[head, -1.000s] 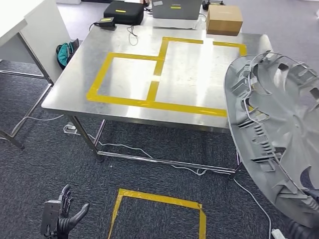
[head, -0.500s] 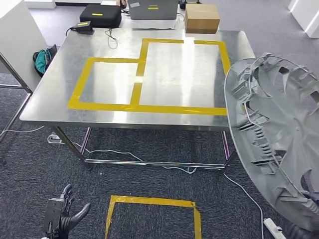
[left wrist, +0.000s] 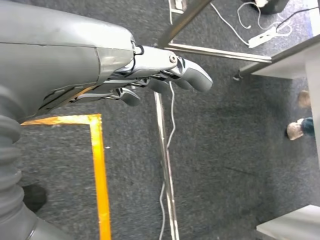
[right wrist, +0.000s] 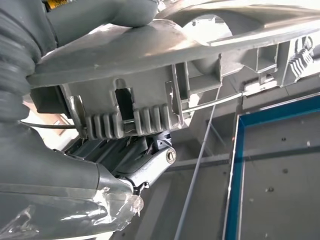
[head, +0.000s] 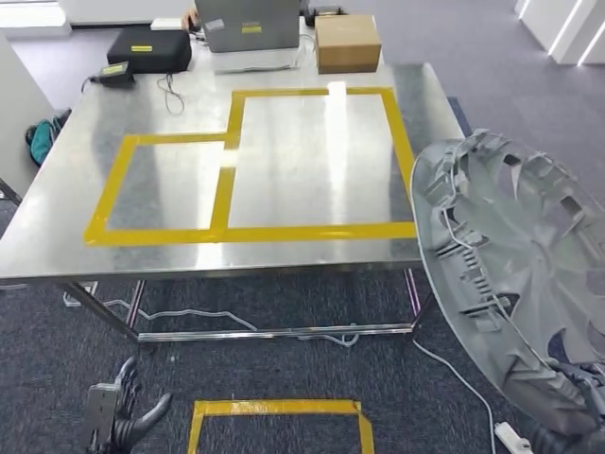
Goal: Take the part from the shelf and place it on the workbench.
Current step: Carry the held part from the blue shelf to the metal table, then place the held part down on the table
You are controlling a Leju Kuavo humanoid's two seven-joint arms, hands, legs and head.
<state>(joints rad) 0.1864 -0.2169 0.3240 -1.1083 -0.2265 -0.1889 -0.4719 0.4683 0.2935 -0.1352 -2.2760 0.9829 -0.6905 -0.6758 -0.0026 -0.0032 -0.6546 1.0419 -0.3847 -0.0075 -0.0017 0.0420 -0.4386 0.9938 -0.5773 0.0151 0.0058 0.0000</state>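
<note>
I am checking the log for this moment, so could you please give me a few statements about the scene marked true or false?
1. The right hand holds the grey wheel cover. True.
2. The wheel cover lies flat on the workbench. False: it is held off the workbench's right side, above the carpet.
3. The left hand holds a tool. False: it holds nothing.
4. A cardboard box stands at the workbench's far edge. True.
</note>
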